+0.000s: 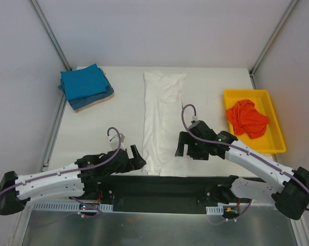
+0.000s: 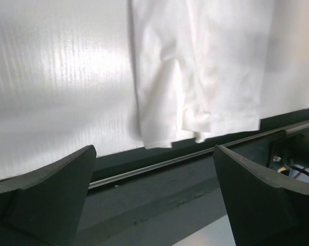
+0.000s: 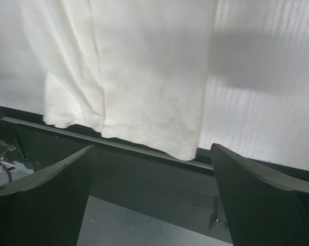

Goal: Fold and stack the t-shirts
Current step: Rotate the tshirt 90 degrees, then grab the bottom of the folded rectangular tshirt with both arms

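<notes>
White t-shirt [image 1: 162, 118] — folded strip — between left pincer [image 2: 152, 154] and right pincer [image 3: 152, 151], both agape

Pretty bare setup, honestly. It's a white table [image 1: 93, 133] boxed in by plain pale walls [image 1: 159, 31] at the back and on both sides, with no windows in view. Two silver metal posts run up from the far corners, one on the left [image 1: 51, 33] and one on the right [image 1: 274, 36]. The near edge has a black rail [image 1: 159, 187], and below it is a sheet of brushed metal [image 1: 159, 228]. Up close the tabletop [image 2: 67, 77] has fine ribbing and catches a bright glare. The light is soft, even and kinda cool.
</notes>
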Tool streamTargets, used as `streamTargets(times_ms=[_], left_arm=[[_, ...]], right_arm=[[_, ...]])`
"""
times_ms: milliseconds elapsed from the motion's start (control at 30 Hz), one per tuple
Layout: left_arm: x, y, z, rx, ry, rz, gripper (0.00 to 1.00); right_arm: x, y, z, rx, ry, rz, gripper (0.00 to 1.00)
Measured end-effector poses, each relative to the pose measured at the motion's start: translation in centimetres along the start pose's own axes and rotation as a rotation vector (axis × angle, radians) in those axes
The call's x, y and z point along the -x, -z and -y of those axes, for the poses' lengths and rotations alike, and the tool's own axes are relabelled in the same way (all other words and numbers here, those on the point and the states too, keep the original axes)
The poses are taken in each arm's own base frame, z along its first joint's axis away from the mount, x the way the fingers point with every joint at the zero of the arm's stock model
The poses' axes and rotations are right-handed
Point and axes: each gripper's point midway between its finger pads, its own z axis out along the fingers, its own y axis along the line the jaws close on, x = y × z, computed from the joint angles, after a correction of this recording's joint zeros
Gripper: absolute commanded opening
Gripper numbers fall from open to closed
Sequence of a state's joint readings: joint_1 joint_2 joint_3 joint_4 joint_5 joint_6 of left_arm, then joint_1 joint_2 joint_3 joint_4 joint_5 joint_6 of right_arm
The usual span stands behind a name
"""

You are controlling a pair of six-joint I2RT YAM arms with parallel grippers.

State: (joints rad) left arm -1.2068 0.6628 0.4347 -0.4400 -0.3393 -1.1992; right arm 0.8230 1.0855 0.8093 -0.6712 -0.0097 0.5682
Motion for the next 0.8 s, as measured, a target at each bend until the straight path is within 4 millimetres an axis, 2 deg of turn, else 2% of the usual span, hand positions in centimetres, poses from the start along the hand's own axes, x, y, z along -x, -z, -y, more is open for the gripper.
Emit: streamTargets(times_ms=[167, 367, 433, 600, 633, 667, 800], left_arm=[[-0.8, -3.3, -2.2, 0.103, 0.016, -0.096, 0.87], [-1.6, -5.0, -2.2, 0.095, 0.042, -0.180, 0.69], [-1.6, -5.3, -1.8, 0.070, 0.053, -0.196, 0.64], [-2.3, -5.6, -1.4, 0.046, 0.045, -0.238, 0.48], [-2.5, -5.6, -1.4, 0.041, 0.044, -0.249, 0.45], [-2.8, -5.7, -1.6, 0.040, 0.043, -0.261, 0.37], [-4.2, -5.7, -2.0, 0.023, 0.066, -0.307, 0.22]], right_arm=[[-1.2, -0.9, 3.2, -0.074, -0.048, -0.018, 0.97], [-3.6, -3.1, 5.7, -0.091, -0.130, -0.074, 0.97], [-4.2, -3.4, 5.9, -0.085, -0.140, -0.096, 0.97], [-4.1, -3.8, 4.8, -0.030, -0.152, -0.106, 0.99], [-4.1, -3.9, 4.6, -0.020, -0.155, -0.109, 0.97], [-4.2, -4.0, 4.5, -0.012, -0.161, -0.112, 0.96], [-5.2, -4.5, 4.2, 0.024, -0.190, -0.147, 0.90]])
